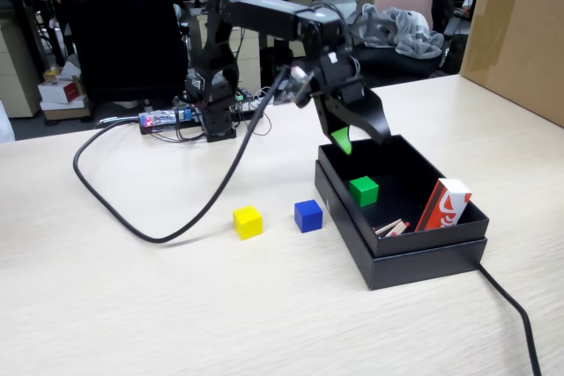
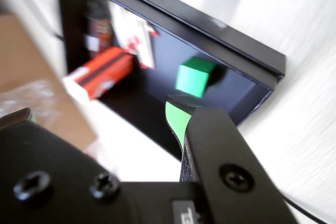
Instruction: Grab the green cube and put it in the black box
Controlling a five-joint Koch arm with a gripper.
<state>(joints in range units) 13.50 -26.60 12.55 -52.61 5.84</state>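
Observation:
The green cube (image 1: 362, 190) (image 2: 194, 77) rests on the floor of the black box (image 1: 414, 257) (image 2: 231, 51), near its left wall in the fixed view. It stands free, with nothing touching it. My gripper (image 1: 359, 140) (image 2: 100, 114) hangs above the box's far left corner, higher than the cube. It is open and nothing sits between its jaws. One green-tipped finger (image 2: 176, 116) shows clearly in the wrist view, and only the edge of the other shows at the far left.
A red-and-white carton (image 1: 443, 204) and small sticks (image 1: 392, 228) lie in the box. A yellow cube (image 1: 248, 222) and a blue cube (image 1: 307, 216) sit on the table left of it. A cable (image 1: 176, 209) loops across the table. A brown cardboard box (image 1: 520, 33) stands at back right.

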